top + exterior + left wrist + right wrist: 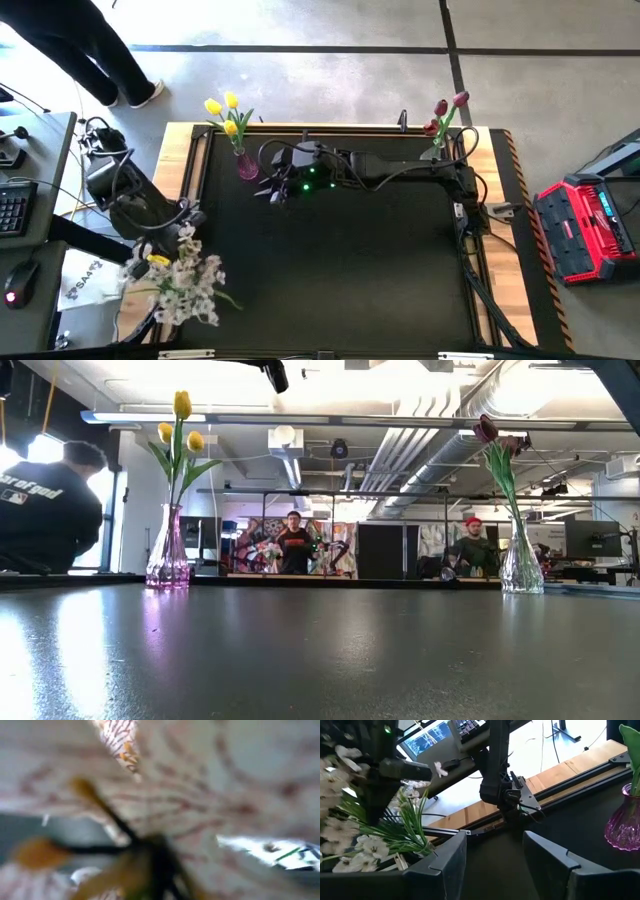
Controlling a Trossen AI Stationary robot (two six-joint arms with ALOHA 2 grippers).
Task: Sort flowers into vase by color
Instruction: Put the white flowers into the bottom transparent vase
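White blossoms (165,795) crowd the left gripper (165,238), grip unclear; right gripper (495,862) hovers open, empty, farther off.

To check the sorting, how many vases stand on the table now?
2: a pink vase holding yellow tulips at the far left edge, and a clear vase holding dark red tulips at the far right.

The right arm stretches from its base across toward the far left, its right end effector (272,188) held above the surface with the wrist roughly level. Its two dark fingers (445,862) stand clearly apart, nothing between them. The left arm folds low on the opposite side, well apart from it; the left end effector (165,248) is hidden, so its fingers' state cannot be told.
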